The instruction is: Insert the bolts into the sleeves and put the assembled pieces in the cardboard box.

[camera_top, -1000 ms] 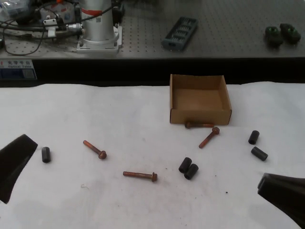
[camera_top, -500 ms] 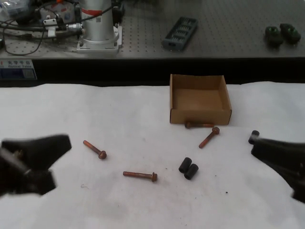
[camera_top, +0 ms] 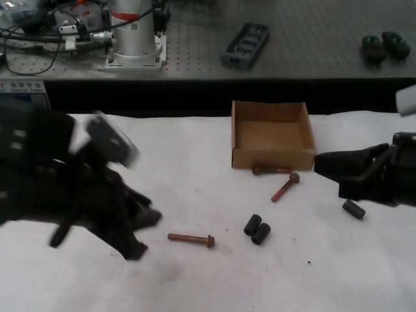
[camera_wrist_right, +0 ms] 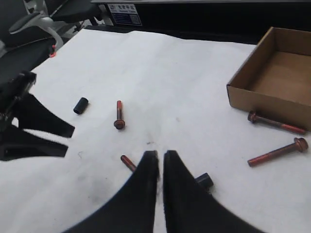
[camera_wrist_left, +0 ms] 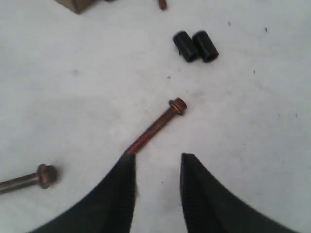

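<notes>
Logging zero assemblies: we find the cardboard box empty, left end effector open and bare beside a bolt at the box's 7 o'clock, right end effector pinched closed, holding nothing.

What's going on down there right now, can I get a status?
Left gripper open, at the threaded end of a bolt. Right gripper shut, empty. Cardboard box empty, nothing assembled. Two sleeves lie past that bolt's head, clear of it.
</notes>
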Motion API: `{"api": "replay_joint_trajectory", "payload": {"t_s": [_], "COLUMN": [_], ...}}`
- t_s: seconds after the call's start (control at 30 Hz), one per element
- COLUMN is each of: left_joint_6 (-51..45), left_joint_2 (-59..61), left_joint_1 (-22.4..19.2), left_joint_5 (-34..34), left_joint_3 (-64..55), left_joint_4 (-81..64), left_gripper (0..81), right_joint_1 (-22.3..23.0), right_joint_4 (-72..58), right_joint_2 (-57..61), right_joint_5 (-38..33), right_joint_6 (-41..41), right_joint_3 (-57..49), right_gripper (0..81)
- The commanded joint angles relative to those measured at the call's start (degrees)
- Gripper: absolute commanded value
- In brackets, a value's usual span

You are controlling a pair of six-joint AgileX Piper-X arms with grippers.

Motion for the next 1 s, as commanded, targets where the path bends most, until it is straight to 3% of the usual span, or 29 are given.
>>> {"api": "replay_joint_trajectory", "payload": {"t_s": [0.0, 0.1, 0.2, 0.3, 0.37, 0.53, 0.97], "left_joint_6": [9.2, 16.6, 23.4, 29.2, 32.6, 39.1, 41.5], "left_joint_2": [4.0, 7.7, 9.8, 10.7, 10.9, 10.9, 20.4], "left_joint_1": [-2.8, -6.4, -9.4, -11.3, -11.6, -11.4, -11.4], "left_joint_5": [0.1, -1.2, -6.9, -10.7, -12.9, -19.1, -18.9], "left_joint_3": [-3.1, -4.7, -6.2, -7.4, -7.7, -8.0, -26.5], "left_joint_4": [0.4, 0.4, 0.4, 0.3, -0.2, -2.7, 14.7], "left_gripper": [25.8, 25.8, 26.3, 31.8, 35.9, 37.0, 36.8], "right_joint_1": [-0.8, -1.3, -1.3, -1.3, -1.3, -1.3, -1.3], "right_joint_4": [1.0, 2.5, 5.0, 7.3, 8.7, 10.9, 12.1], "right_joint_2": [0.0, 0.0, 0.0, 0.0, 0.0, 0.0, 0.0], "right_joint_5": [0.2, 0.2, -0.1, -2.0, -3.0, -3.3, -3.3], "right_joint_6": [-0.6, -0.6, -0.6, -0.6, -0.6, -2.2, -2.2], "right_joint_3": [-0.9, -0.9, -0.9, -0.9, -0.9, -0.9, -0.9], "right_gripper": [5.4, 5.4, 5.3, 3.5, 0.4, 11.3, 14.1]}}
